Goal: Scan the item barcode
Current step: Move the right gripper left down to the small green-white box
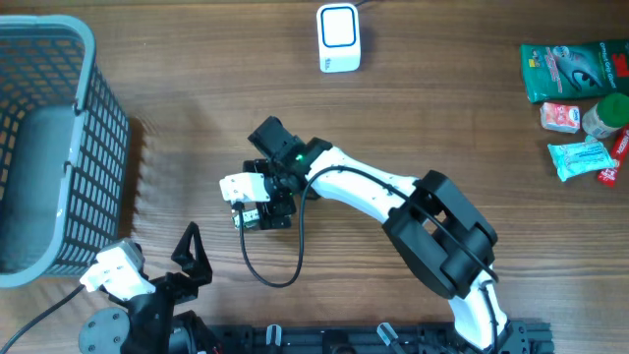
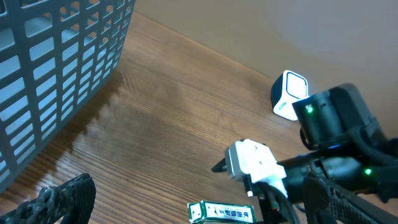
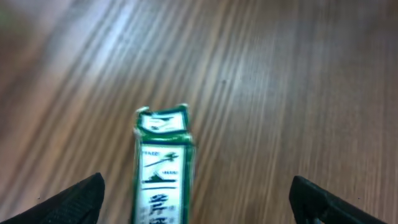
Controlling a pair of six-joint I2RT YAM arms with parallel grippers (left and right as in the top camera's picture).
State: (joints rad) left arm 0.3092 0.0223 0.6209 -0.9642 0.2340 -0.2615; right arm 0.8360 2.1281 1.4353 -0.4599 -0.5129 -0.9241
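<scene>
Just below the right tool (image 3: 196, 183), spread wide, a slim rectangular green-and-white carton (image 3: 161, 168) lies on the grained wooden table (image 3: 280, 74).

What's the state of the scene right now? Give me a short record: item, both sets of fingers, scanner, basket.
item: small green and white carton, lying flat on the wooden table
right fingers: open, one either side of the carton, not touching it
left fingers: open, empty, near the basket
scanner: white box with blue face, at the far edge, apart from the carton
basket: grey-blue plastic mesh basket, at the table's left
other items: green packet and small packs at the right edge
</scene>
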